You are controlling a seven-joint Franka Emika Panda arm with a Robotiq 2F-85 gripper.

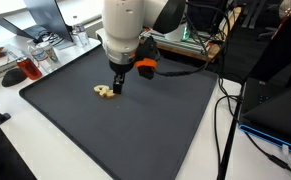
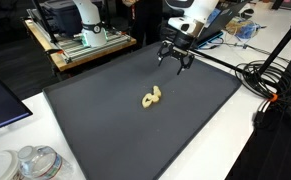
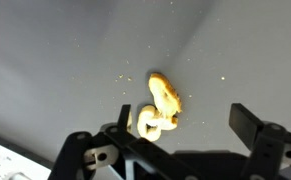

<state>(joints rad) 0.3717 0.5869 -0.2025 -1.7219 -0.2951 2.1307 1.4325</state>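
Observation:
A small pale yellow curled piece (image 1: 105, 92), like a twisted pastry or pretzel, lies on the dark grey mat (image 1: 155, 120). In an exterior view the yellow piece (image 2: 151, 98) sits near the mat's middle. My gripper (image 1: 116, 84) hangs well above the mat beside the piece, jaws open, nothing between them. In an exterior view the gripper (image 2: 176, 62) is above the mat, clear of the piece. In the wrist view the yellow piece (image 3: 159, 106) lies ahead of the open gripper (image 3: 185, 130), closer to one finger (image 3: 119, 125).
A white table surrounds the mat (image 2: 135, 110). A red can (image 1: 17, 72) and clear plastic bottles (image 1: 47, 45) stand beyond one mat corner. Black cables (image 1: 225, 120) run along the mat's edge. A lidded plastic tub (image 2: 30, 162) sits beside a clear bottle.

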